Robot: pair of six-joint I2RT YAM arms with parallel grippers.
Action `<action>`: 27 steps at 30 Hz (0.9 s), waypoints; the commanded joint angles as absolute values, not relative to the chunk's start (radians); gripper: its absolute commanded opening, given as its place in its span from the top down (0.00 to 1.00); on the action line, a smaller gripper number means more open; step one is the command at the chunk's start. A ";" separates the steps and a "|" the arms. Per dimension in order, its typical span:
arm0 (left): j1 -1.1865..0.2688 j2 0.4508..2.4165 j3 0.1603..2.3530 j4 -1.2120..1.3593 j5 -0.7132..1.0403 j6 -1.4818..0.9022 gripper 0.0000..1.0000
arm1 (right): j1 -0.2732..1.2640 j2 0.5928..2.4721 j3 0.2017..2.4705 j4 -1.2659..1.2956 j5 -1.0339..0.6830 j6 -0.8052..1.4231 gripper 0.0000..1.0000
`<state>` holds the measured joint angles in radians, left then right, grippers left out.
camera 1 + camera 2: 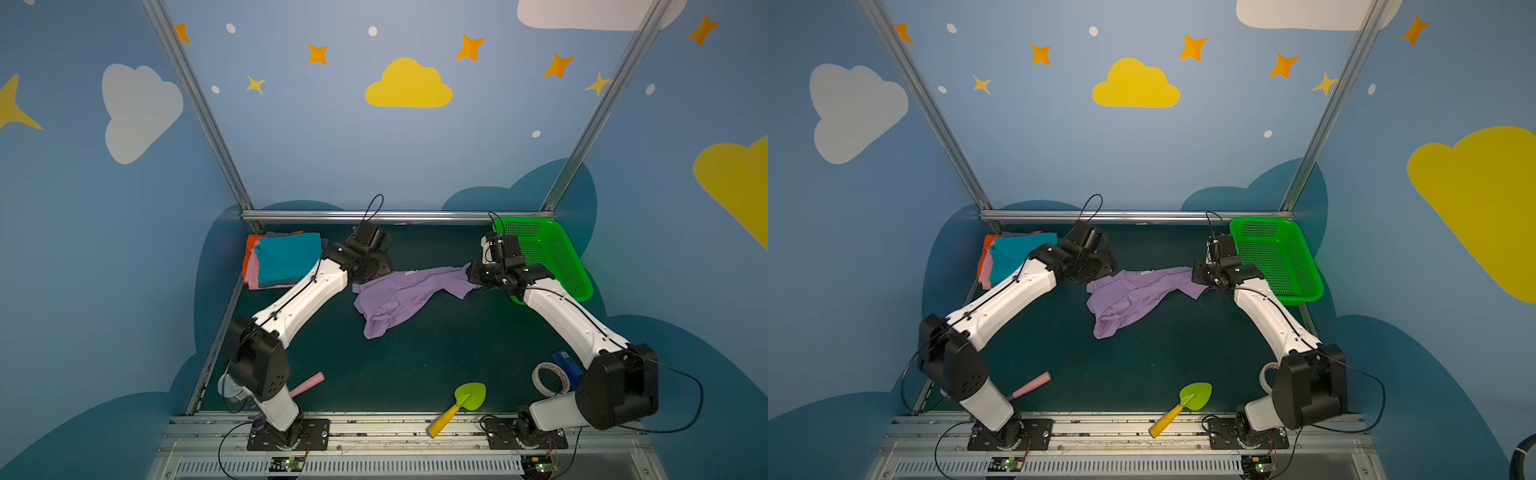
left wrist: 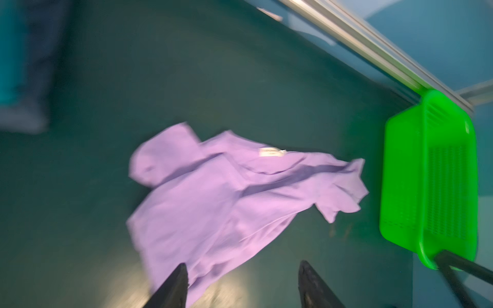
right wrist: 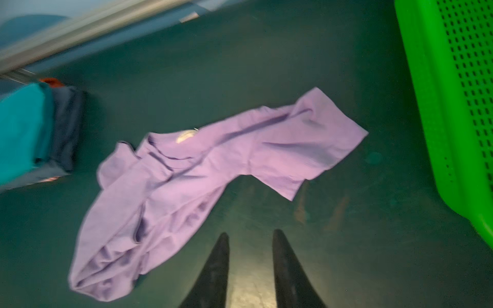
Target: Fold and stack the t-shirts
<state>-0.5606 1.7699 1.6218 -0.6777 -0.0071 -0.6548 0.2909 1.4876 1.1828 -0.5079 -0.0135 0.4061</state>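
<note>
the crumpled lavender cloth t-shirt (image 1: 395, 299) is lying unfolded in the middle of the dark green table mat (image 1: 415, 365), one sleeve stretching toward the tipped green perforated plastic basket (image 1: 552, 253), which is showing no cloth inside; the stack of folded t-shirts (image 1: 286, 257), teal on top over grey-blue, pink and orange layers, is sitting in the far left corner, well apart from it; the left gripper (image 2: 242, 266) is hovering at the shirt's edge, jaws standing wide and gripping nothing; the right gripper (image 3: 250, 234) is hanging over bare mat near the sleeve, jaws showing only a narrow gap with nothing between them; most shirts are looking done; the lavender one is waiting to be flattened, folded and carried onto the stack.
</note>
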 commanded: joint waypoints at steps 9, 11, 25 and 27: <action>-0.600 2.268 2.067 -0.904 -0.093 -0.485 0.33 | 0.259 1.939 1.537 -0.969 -0.130 0.366 0.58; -0.596 2.321 2.139 -0.935 -0.129 -0.463 0.31 | 0.260 1.973 1.542 -0.955 -0.145 0.374 0.58; -0.531 2.548 2.340 -1.017 -0.163 -0.455 0.31 | 0.246 2.162 1.672 -0.916 -0.107 0.424 0.46; -0.523 2.553 2.335 -1.010 -0.151 -0.457 0.31 | 0.242 2.184 1.696 -0.909 -0.106 0.424 0.48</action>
